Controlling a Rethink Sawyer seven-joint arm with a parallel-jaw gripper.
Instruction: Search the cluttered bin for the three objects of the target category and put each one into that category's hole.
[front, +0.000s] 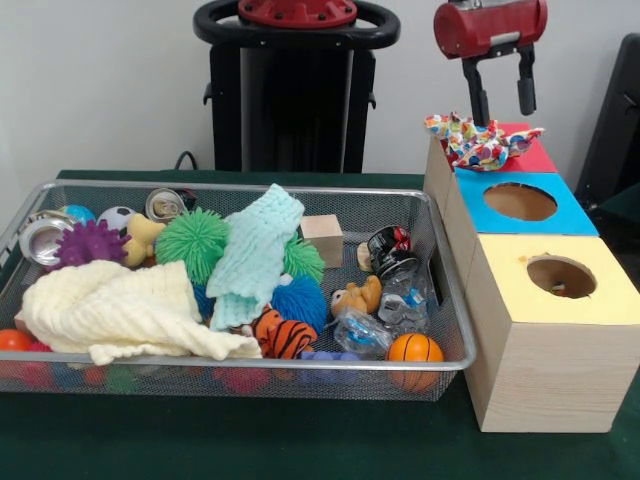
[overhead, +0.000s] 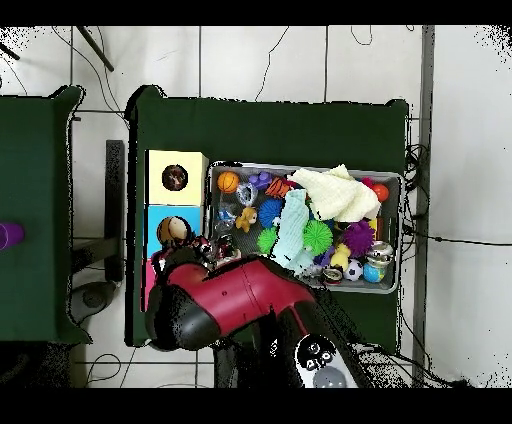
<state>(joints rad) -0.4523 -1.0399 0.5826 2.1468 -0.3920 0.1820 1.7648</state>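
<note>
One spotted fabric bundle (front: 480, 143) lies on the red-topped box (front: 533, 158), at the far end of the row of boxes. My gripper (front: 504, 115) hangs just above it, fingers apart and empty, not touching it. The yellow-topped box (front: 555, 285) stands nearest the camera and its round hole (front: 561, 276) is dark. It also shows in the overhead view (overhead: 175, 178). The wire mesh bin (front: 240, 188) stands left of the boxes, full of clutter. I see no other spotted bundle in the bin. In the overhead view my arm (overhead: 235, 300) covers the red box and the gripper.
The blue-topped box (front: 520, 203) stands between the red and yellow ones. The bin holds a cream cloth (front: 110, 310), a mint cloth (front: 255, 250), green spiky balls (front: 190, 243), a purple spiky ball (front: 88, 243), a tiger plush (front: 283, 335) and a small basketball (front: 414, 348).
</note>
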